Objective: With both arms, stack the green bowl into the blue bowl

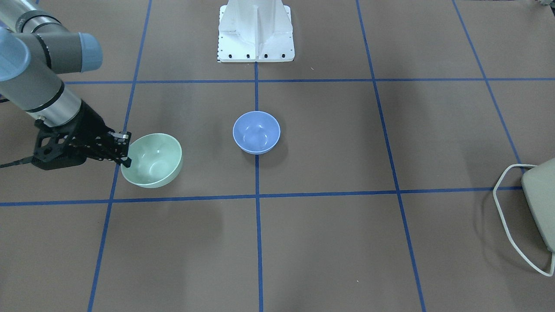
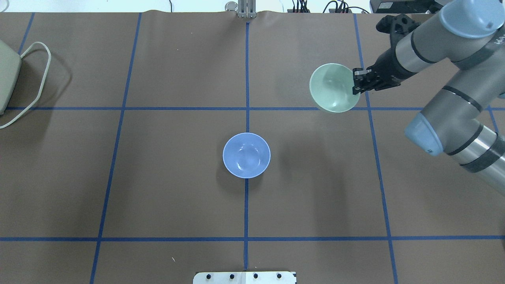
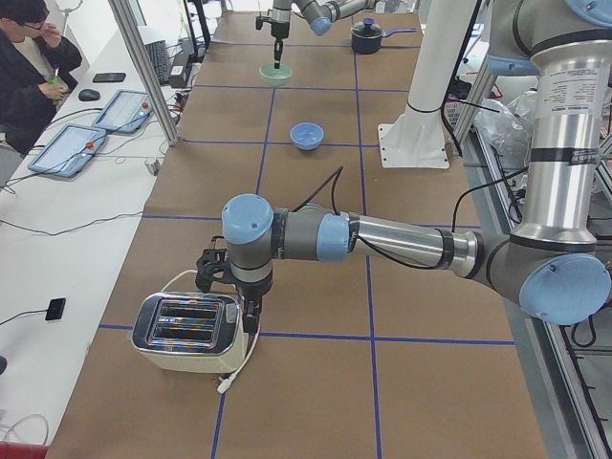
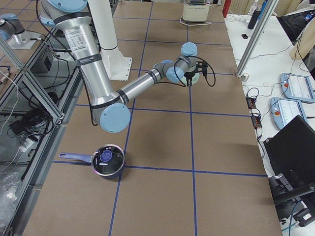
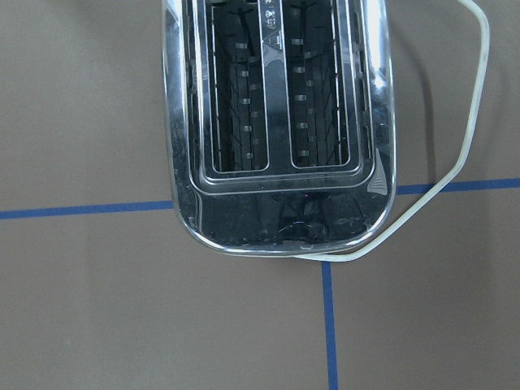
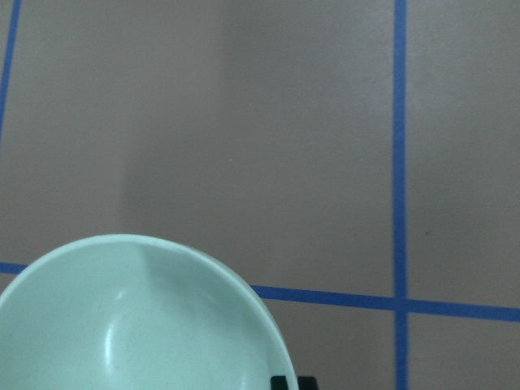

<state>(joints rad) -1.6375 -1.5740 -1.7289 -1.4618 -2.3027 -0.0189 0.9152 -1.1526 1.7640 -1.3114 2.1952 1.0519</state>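
Observation:
The pale green bowl point(image 2: 334, 88) is at the robot's right side of the table, also in the front-facing view point(image 1: 151, 160) and the right wrist view point(image 6: 138, 325). My right gripper point(image 2: 357, 85) is shut on its rim on the side away from the blue bowl. The green bowl looks slightly tilted and a little off the table. The blue bowl point(image 2: 246, 155) stands upright and empty at the table's middle point(image 1: 256, 132). My left gripper point(image 3: 251, 311) hangs over a toaster far from both bowls. It is open.
A chrome toaster point(image 5: 276, 122) with a white cord stands at the table's left end point(image 2: 6, 75). A dark pot with a lid point(image 4: 107, 161) sits at the right end. The white pedestal point(image 1: 256, 30) stands at the robot's edge.

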